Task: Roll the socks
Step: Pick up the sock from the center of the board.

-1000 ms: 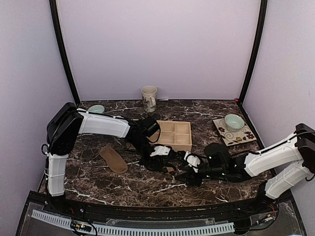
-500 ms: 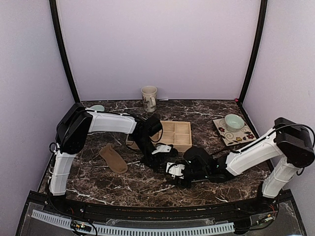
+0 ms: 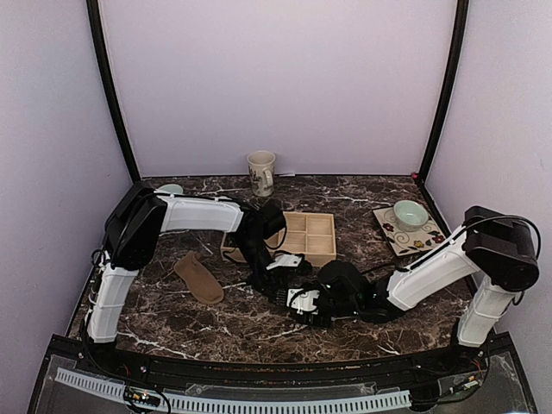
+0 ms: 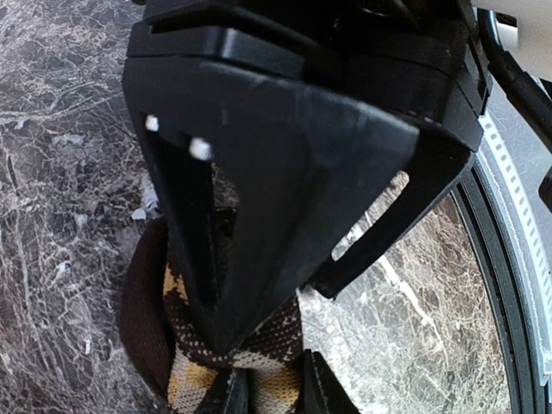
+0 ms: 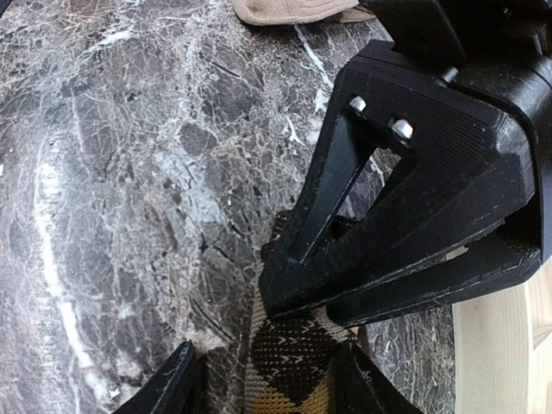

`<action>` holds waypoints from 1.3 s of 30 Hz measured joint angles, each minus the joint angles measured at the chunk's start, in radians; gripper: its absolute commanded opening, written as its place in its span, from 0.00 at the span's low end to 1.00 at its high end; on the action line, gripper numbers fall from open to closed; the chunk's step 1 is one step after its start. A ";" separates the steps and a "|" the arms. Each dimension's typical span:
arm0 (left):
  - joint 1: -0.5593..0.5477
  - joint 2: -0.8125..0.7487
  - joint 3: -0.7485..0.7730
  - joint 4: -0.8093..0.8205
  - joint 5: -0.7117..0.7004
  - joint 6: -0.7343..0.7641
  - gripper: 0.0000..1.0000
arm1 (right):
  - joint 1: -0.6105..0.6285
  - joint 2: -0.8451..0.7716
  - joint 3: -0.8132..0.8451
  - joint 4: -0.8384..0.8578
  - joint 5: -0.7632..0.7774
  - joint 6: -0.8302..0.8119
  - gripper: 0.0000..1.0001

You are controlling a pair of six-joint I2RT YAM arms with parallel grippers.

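Fabric of the argyle sock (image 5: 291, 366), dark brown with cream diamonds, lies bunched on the dark marble surface (image 3: 216, 326) a little in from the near edge, where the two arms meet nose to nose. The left gripper (image 4: 278, 390) is drawn narrow and pinches the sock: in the right wrist view its two black fingers converge to a tip with the patterned cloth coming out from under them. The right gripper (image 5: 266, 373) faces it with its jaws about half spread, one on each side of the same sock. A strip of bare marble shows between one finger and the cloth, so it straddles rather than clamps. The tan sock (image 3: 198, 278) lies flat and alone to the left, well apart from both grippers. Just behind the grippers stands a shallow wooden box (image 3: 309, 250) with compartments. Farther right, a pale green bowl (image 3: 410, 213) sits on a patterned square plate (image 3: 429, 239). A mug (image 3: 261, 172) stands at the back edge, with a second small green bowl (image 3: 170, 189) at the back left corner. Plain lilac walls (image 3: 276, 78) close the space on three sides.
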 measured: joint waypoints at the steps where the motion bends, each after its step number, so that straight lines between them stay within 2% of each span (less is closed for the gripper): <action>1: 0.000 0.002 0.005 -0.006 0.000 0.003 0.24 | -0.001 0.003 0.000 0.006 0.000 -0.001 0.50; 3: 0.000 0.004 0.008 -0.011 0.000 0.008 0.26 | -0.007 0.011 0.000 0.020 -0.002 -0.002 0.44; 4: 0.000 0.005 0.010 -0.015 -0.001 0.011 0.28 | -0.011 0.016 0.000 0.027 -0.002 -0.001 0.37; 7: 0.001 0.006 0.016 -0.027 -0.001 0.018 0.47 | -0.033 0.039 0.003 0.053 -0.007 0.028 0.12; 9: 0.006 0.008 0.023 -0.056 0.004 0.014 0.62 | -0.049 0.048 0.008 0.058 -0.026 0.053 0.01; 13: 0.039 -0.016 -0.006 -0.079 0.038 -0.006 0.70 | -0.068 0.062 0.035 0.045 -0.057 0.129 0.00; 17: 0.075 -0.072 -0.075 -0.053 0.035 -0.038 0.71 | -0.079 0.087 0.070 0.029 -0.079 0.209 0.00; 20: 0.103 -0.139 -0.148 -0.021 -0.017 -0.089 0.72 | -0.093 0.095 0.099 -0.005 -0.116 0.282 0.00; 26: 0.149 -0.311 -0.305 0.093 -0.161 -0.186 0.76 | -0.174 0.138 0.174 -0.072 -0.328 0.467 0.00; 31: 0.151 -0.406 -0.359 0.121 -0.219 -0.204 0.76 | -0.231 0.172 0.220 -0.092 -0.483 0.624 0.00; 35: 0.195 -0.451 -0.396 0.126 -0.245 -0.211 0.76 | -0.254 0.166 0.280 -0.218 -0.525 0.678 0.00; 39: 0.286 -0.499 -0.438 0.135 -0.261 -0.221 0.75 | -0.273 0.149 0.407 -0.484 -0.505 0.660 0.00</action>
